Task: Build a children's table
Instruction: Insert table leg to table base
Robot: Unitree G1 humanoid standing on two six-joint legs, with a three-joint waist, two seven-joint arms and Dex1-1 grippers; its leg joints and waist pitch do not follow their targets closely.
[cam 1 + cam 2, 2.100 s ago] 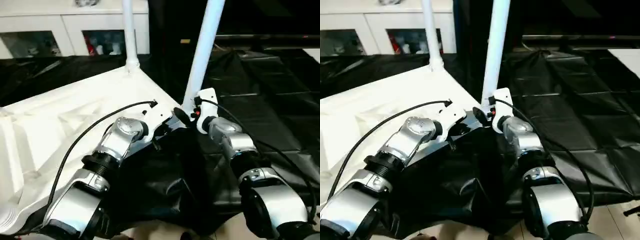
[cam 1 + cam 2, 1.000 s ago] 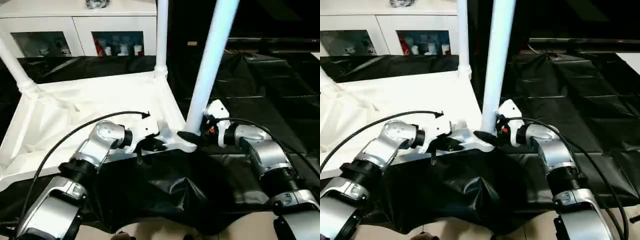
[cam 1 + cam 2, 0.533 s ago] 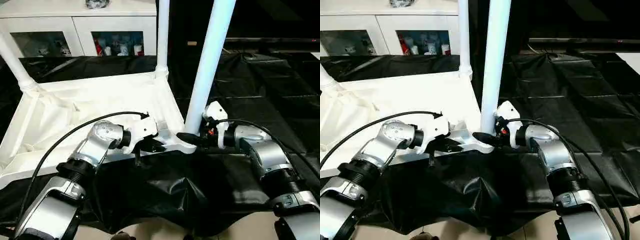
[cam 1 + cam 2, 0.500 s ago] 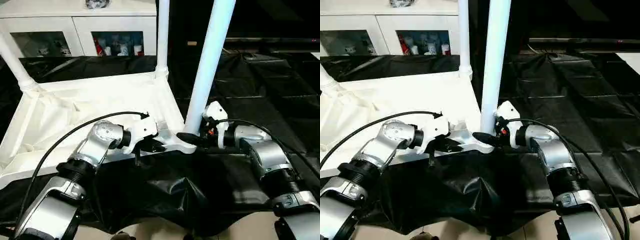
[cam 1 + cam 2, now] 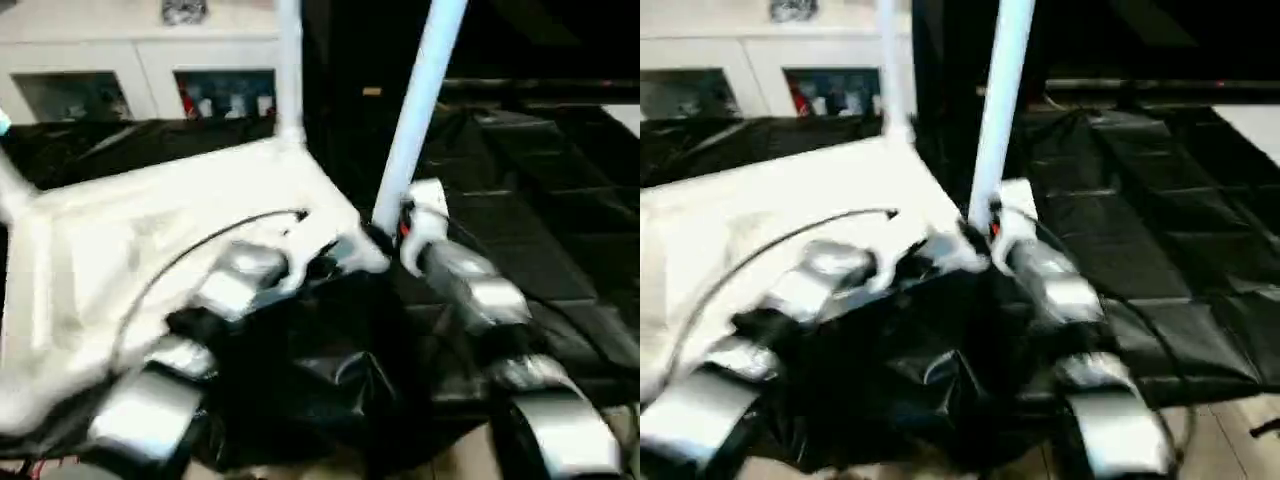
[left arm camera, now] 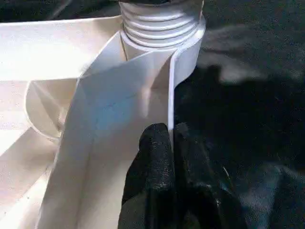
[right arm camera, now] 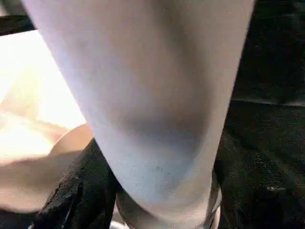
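Since half a second ago the head view has blurred and the table itself has turned; the tabletop (image 5: 150, 240) now lies skewed, its near corner pointing toward the lower centre where before its near edge ran almost level. Behind it, along the top of the frame, stands a white cabinet (image 5: 130, 60) with glass doors and small coloured items inside. Black sheeting (image 5: 560, 190) covers the surface on the right half and hangs in folds at lower centre, under the forearms.

One leg (image 5: 415, 110) rises from the near corner socket and leaves the frame at the top, right of centre; a second leg (image 5: 290, 65) stands upright at the far corner, upper centre.

Both silver forearms reach up from the bottom edge and converge on that near corner. In the left wrist view the left gripper (image 6: 170, 138) is pinched shut on the thin upright rim of the tabletop, just beside the ribbed socket (image 6: 159, 21). In the right wrist view the right gripper (image 7: 157, 200) straddles the foot of the near leg, a black finger (image 7: 78, 191) on each side, clasping the tube.
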